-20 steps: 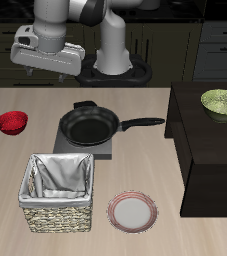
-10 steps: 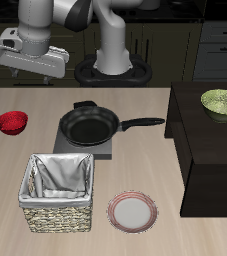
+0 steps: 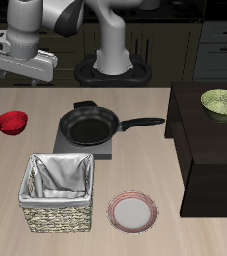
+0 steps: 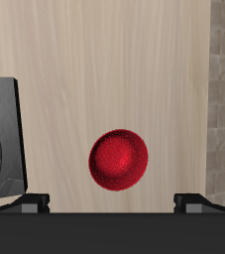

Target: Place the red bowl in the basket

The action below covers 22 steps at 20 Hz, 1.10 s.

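The red bowl (image 3: 12,123) is small, glossy and round. It sits upright on the wooden table near the table's side edge, and the wrist view shows it (image 4: 120,159) from straight above. The basket (image 3: 55,214) is square tan wicker with a grey-white cloth lining. It stands near the table's front edge, nearer the camera than the bowl, and is empty. My gripper (image 3: 18,72) hangs high above the table, roughly over the bowl. In the wrist view its fingertips (image 4: 30,203) stand wide apart, so it is open and holds nothing.
A black pan (image 3: 90,126) rests on a dark burner plate (image 3: 85,148) beside the bowl, and its handle points away from the bowl. A pink-rimmed white plate (image 3: 132,210) lies beside the basket. A green-yellow bowl (image 3: 221,102) sits on a dark cabinet (image 3: 210,160).
My arm has swung sideways from above the pan towards the red bowl's side of the table. The objects have not moved.
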### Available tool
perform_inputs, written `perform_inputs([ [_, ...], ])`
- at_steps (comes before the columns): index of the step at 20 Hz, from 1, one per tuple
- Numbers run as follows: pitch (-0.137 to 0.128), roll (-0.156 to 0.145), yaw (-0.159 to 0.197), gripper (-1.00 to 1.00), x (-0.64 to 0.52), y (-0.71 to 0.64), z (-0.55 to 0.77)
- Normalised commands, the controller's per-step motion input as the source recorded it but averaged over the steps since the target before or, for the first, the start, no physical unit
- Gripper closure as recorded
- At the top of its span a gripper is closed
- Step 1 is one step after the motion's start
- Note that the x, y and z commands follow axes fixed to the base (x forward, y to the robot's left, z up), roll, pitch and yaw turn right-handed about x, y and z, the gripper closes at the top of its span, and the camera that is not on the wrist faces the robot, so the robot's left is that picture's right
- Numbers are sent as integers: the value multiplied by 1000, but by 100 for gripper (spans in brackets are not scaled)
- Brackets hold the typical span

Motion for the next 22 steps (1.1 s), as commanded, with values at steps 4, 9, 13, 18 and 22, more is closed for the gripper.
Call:
perform_inputs([
  [4, -23, -42, -5, -100, -20, -445, -16],
  [9, 19, -22, -6, -100, -25, -327, -128],
  [13, -20, -29, -8, -100, -26, -237, 61],
  [18, -22, -40, 8, -100, 19, -215, -33],
  [22, 24, 6, 10, -100, 27, -39, -223],
])
